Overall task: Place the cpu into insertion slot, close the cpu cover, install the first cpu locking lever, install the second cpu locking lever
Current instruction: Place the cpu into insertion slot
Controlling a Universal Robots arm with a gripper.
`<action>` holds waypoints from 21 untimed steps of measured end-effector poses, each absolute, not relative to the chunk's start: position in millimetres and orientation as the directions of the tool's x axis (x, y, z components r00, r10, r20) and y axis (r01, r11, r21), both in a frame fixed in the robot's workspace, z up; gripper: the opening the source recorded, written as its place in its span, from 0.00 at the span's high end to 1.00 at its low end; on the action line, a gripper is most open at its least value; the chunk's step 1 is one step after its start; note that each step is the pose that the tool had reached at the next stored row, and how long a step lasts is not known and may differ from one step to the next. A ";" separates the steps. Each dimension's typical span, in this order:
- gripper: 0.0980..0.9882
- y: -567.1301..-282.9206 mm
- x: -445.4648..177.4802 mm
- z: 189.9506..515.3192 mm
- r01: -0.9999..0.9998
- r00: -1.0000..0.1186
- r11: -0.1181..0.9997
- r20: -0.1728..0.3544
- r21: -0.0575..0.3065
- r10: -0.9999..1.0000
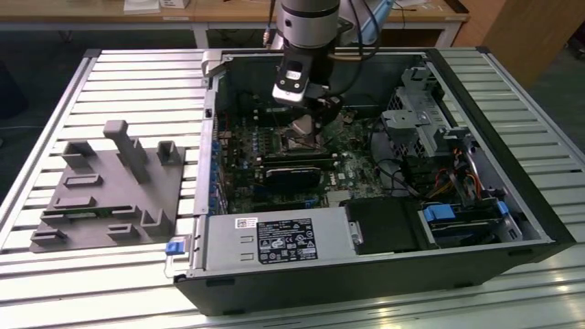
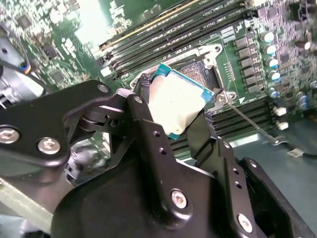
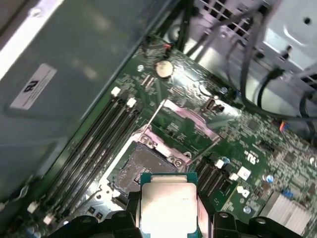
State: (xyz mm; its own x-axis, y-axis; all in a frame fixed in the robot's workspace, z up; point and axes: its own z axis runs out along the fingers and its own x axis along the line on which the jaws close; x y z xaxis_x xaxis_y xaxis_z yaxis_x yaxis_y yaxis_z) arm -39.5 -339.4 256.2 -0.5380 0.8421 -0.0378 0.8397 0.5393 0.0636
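Exterior view's left: grey fixture tray (image 1: 101, 199) sitting beside the PC case (image 1: 366, 281). Middle: arm down inside the case, gripper (image 1: 309, 127) over the board. Fingers are pinched on two opposite edges of the cpu (image 2: 176, 106), closed to chip width. Insertion slot (image 3: 141, 168) is bare, below and just ahead of the chip. Chip looks above it, slightly tilted, not seated. The cpu cover (image 3: 183, 124) is flipped open on the slot's far side.

A silver-grey cylindrical arm (image 1: 309, 24) carries a black tool (image 2: 173, 106) studded with silver screws (image 2: 179, 198).
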 end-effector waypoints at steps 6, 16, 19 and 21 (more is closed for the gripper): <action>0.50 -339.4 -39.5 255.5 0.893 -0.444 0.446 -0.038 0.064 0.895; 0.50 -339.4 -39.5 254.5 0.959 -0.274 0.276 -0.038 0.064 0.961; 0.50 -339.4 -39.5 254.1 0.973 -0.221 0.223 -0.038 0.064 0.974; 0.50 -339.4 -39.5 253.8 0.980 -0.186 0.188 -0.038 0.064 0.982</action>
State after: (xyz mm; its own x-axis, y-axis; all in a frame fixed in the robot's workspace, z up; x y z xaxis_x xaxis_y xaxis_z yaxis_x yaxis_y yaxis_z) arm -39.5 -339.4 253.8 -0.1863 0.9818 -0.0378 0.9800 0.1884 0.0636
